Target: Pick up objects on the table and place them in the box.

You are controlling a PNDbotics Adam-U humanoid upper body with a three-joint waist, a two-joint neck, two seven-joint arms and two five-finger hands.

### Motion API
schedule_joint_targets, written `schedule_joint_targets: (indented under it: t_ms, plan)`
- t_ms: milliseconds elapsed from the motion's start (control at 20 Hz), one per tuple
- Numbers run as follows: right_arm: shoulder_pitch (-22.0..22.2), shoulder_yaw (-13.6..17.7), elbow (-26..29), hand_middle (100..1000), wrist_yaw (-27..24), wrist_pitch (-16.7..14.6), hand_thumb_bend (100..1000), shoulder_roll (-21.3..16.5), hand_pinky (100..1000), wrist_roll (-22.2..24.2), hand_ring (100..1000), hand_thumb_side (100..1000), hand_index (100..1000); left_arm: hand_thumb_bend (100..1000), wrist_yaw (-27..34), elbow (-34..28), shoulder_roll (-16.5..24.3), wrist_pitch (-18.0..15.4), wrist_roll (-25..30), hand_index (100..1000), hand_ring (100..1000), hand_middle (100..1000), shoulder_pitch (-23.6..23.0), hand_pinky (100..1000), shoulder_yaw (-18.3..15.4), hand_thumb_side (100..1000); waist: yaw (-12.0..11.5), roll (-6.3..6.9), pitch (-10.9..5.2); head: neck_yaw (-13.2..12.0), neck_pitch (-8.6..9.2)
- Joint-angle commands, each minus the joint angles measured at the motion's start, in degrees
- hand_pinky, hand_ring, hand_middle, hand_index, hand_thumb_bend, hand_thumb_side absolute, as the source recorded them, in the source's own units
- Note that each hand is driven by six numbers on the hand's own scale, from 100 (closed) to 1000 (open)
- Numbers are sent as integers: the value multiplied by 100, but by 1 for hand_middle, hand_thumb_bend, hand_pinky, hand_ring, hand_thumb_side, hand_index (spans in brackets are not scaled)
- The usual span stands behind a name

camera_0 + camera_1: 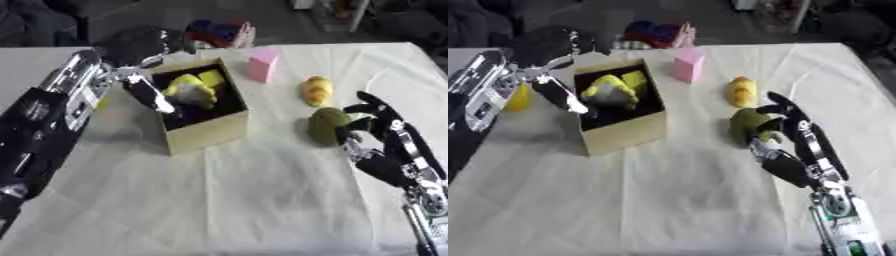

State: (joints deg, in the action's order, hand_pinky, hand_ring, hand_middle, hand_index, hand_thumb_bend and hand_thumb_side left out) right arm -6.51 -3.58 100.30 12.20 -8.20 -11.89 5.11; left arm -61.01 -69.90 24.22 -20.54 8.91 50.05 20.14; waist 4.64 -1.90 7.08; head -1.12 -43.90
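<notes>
An open cardboard box (pixel 210 131) stands left of centre with yellow things (pixel 194 87) inside it. My left hand (pixel 140 44) hangs over the box's far-left corner, and a straight finger (pixel 154 98) reaches down along its left wall, holding nothing. A dull green rounded object (pixel 325 125) lies on the cloth to the right. My right hand (pixel 378 127) is above and to the right of it, with fingers half curled, not touching it. On the table beyond it are a yellow fruit-like object (pixel 317 90) and a pink block (pixel 262 64).
A small yellow thing (pixel 520 98) lies left of the box, partly behind my left arm. Red and blue items (pixel 219 31) sit at the table's far edge. The white cloth (pixel 254 200) covers the table.
</notes>
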Motion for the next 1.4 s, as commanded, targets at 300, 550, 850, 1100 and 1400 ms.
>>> schedule_joint_targets:
  t_ms: [300,550,850,1100,1400]
  plan:
    - [-35,25,40,737,-5,-5,330,-88,751,1,609,319,943,504,414,190,673,434,594,827,718,730,146,794,-844,247,-47,-41,-103,32,-22]
    - [-17,24,24,737,-4,-10,329,-90,751,12,609,319,943,452,-92,1517,739,655,1430,820,712,730,307,791,-1501,178,-66,-43,-129,44,-22]
    - [-17,36,22,738,-5,-11,329,-84,751,1,609,319,944,453,-756,2322,697,800,1829,814,700,724,256,780,-1861,183,-52,-54,-126,46,-22]
    - [-13,38,21,738,-13,-13,329,-72,751,1,609,319,943,424,-972,2625,612,983,1375,790,670,690,168,765,-1989,137,-40,-61,-115,49,-22]
    - [-20,40,19,739,-22,-14,329,-63,751,3,609,318,943,447,-1068,2840,481,1178,577,790,664,684,67,760,-2036,148,-16,-81,-92,52,-22]
